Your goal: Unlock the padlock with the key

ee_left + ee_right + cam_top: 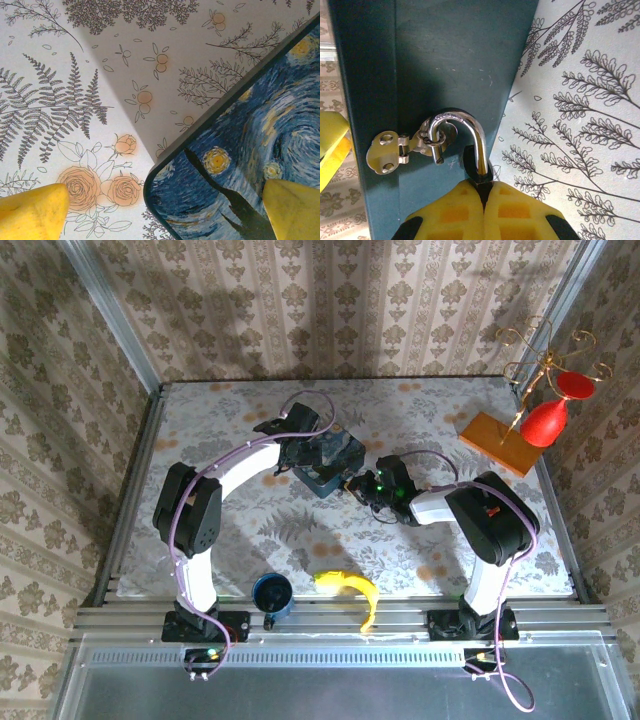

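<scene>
The left hand [162,212] is wide open. Its yellow fingers [32,212] straddle a corner of the tin [250,145] without touching it, one over the tabletop [150,50] and one over the lid. The padlock [472,137] hangs from the hasp [390,150] on the tin's side wall, its shackle threaded through the hasp ring. The right hand [484,192] is closed, pads pinched together on the dark body at the foot of the shackle. I cannot see a key, nor tell whether one sits between the pads.

The main risk, as I judge it, is the tin itself. Nothing holds it, so any twist or pull from the right hand could drag or tip it rather than work the lock. The shackle's short leg seems to end free beside the ring, so a pull at the wrong angle could jam it there. The body is small, and it could slip from the pads.

For room, the left hand has bare tabletop to its left and could close on the tin's corner. The right hand is tight against the tin wall, with bare tabletop on its right. The mug [272,594] and banana [352,592] lie well apart near the front edge. The wooden board [498,443] lies far right.
</scene>
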Robot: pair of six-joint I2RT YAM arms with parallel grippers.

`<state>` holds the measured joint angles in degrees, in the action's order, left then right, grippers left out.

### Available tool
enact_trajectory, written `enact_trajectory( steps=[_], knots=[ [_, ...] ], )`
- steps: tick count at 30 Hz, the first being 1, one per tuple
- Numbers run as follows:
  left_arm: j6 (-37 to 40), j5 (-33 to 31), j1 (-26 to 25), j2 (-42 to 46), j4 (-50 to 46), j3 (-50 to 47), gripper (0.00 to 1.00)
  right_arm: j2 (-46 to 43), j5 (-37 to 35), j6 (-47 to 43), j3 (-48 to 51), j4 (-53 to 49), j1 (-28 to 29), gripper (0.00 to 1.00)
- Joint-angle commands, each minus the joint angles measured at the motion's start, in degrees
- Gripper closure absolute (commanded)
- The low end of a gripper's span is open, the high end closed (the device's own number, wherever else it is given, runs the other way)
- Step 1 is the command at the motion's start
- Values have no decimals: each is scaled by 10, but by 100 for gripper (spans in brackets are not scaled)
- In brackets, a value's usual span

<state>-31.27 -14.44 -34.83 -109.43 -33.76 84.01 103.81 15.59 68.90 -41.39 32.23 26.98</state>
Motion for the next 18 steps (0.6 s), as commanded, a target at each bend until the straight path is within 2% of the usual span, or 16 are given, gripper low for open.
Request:
enact_trajectory(
  steps=[1, 18],
  knots=[
    [16, -18, 6, -9, -67, -27, 0, 12, -20, 13, 8, 26, -7, 100],
    [19, -19, 7, -10, -70, -24, 0, 15, -30, 23, 8, 37, -13, 100]
  ],
)
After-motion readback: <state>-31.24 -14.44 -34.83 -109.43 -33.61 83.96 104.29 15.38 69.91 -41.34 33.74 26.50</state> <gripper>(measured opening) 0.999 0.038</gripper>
